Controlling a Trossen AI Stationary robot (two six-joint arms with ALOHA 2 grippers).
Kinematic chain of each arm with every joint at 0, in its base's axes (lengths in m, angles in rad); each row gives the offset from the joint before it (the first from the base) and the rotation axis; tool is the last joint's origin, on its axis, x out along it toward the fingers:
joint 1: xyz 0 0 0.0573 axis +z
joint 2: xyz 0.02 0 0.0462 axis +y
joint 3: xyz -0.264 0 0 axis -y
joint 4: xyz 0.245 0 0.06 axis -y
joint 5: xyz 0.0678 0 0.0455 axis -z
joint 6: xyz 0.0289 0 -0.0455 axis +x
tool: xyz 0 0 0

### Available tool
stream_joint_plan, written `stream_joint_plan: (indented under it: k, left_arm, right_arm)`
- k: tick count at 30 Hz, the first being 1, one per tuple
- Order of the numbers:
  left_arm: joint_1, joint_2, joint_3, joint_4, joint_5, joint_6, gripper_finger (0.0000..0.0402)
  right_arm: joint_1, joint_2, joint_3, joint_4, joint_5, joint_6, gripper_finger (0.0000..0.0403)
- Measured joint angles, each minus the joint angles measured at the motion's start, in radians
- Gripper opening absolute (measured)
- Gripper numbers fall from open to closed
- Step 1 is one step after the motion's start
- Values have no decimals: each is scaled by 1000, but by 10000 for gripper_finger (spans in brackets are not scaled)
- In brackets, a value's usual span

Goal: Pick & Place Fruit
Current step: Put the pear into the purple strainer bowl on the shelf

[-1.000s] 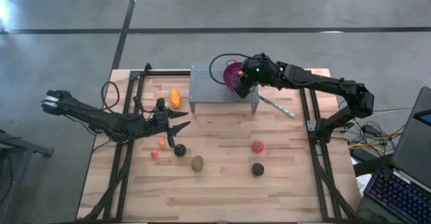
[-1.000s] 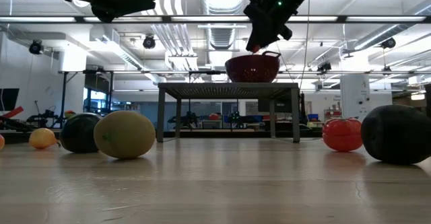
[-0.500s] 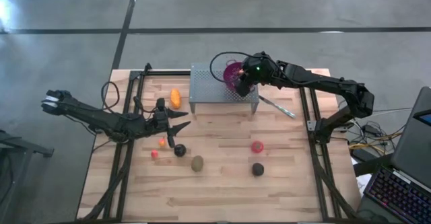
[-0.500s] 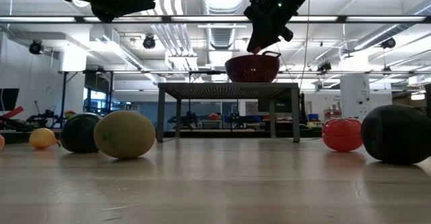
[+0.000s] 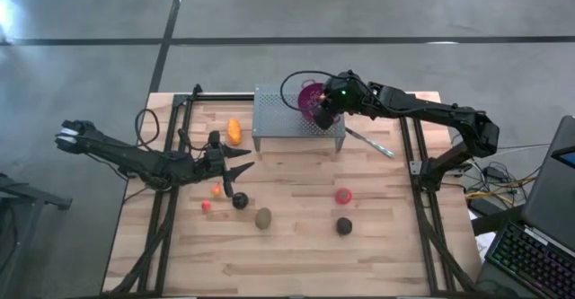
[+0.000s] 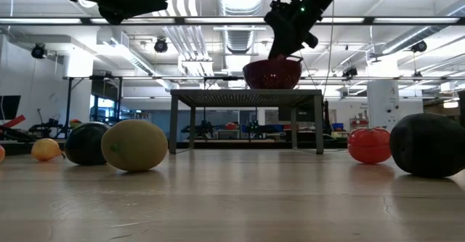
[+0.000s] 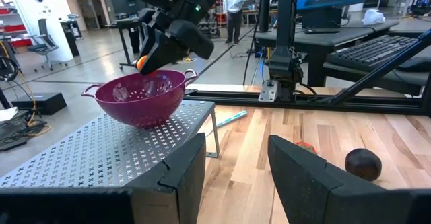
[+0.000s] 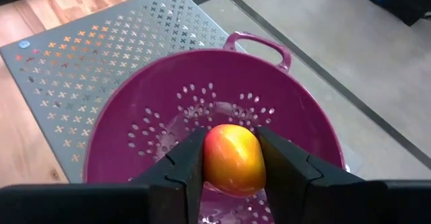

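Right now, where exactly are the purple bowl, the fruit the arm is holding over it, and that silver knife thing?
purple bowl (image 8: 135, 116): right wrist view, inner wall.
red-orange fruit (image 8: 232, 158): right wrist view, its middle, between the right gripper's fingers.
silver knife (image 5: 370, 143): high view, mid-blade.

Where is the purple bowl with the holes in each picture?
High view: the purple colander sits at the right end of the grey perforated stand, partly under the right gripper.
Low view: on top of the stand, centre, looking dark red.
Left wrist view: upper left, on the stand.
Right wrist view: fills the middle, behind the red-and-yellow fruit.
Shared landmark: the grey perforated stand.
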State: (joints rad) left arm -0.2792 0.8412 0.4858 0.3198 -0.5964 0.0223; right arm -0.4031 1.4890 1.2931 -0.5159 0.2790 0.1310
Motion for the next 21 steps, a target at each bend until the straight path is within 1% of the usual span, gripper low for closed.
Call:
stream_joint_plan:
  k: [6,14,21]
  left_arm:
    - [0,0,0,0,0,0,168]
    - [0,0,0,0,0,0,168]
    - [0,0,0,0,0,0,168]
  right_arm:
    - [0,1,-37,48,0,0,103]
    - [-8,7,-68,59,0,1,118]
    - [-11,6,-70,62,0,7,103]
